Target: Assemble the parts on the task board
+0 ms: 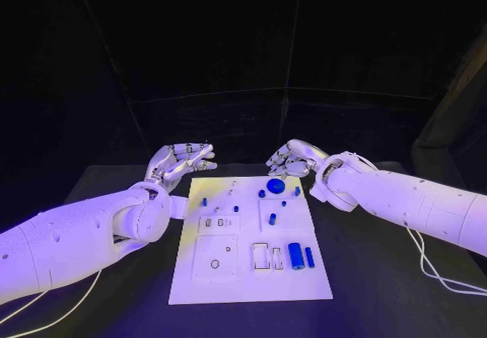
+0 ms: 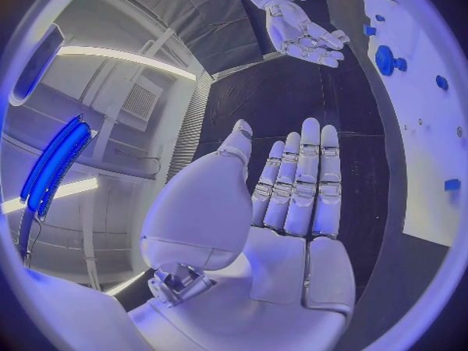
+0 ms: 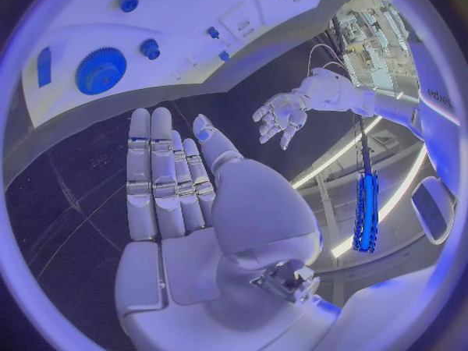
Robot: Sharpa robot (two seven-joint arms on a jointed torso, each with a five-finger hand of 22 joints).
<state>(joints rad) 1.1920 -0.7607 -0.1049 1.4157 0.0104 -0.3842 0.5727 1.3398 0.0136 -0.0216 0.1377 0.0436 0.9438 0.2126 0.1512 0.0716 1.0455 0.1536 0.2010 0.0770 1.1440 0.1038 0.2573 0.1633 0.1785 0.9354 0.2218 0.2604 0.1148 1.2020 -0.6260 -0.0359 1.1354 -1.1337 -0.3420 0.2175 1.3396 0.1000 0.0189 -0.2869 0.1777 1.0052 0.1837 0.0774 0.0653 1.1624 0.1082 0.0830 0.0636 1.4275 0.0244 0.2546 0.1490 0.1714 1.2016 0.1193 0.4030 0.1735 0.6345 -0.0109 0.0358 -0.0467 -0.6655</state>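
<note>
Nearest the camera, the white task board (image 1: 203, 282) is lying mid-table, with a blue cylinder (image 1: 295, 256) in its near right part and a blue gear (image 1: 276, 186) near its far edge. Both the left hand (image 1: 181, 163) and the right hand (image 1: 294, 159) are being held wide and empty beyond the far edge. A part should probably be approached from above, fingers spread.

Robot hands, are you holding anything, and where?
Nothing is held. The left hand and the right hand are both empty, fingers out flat.
</note>
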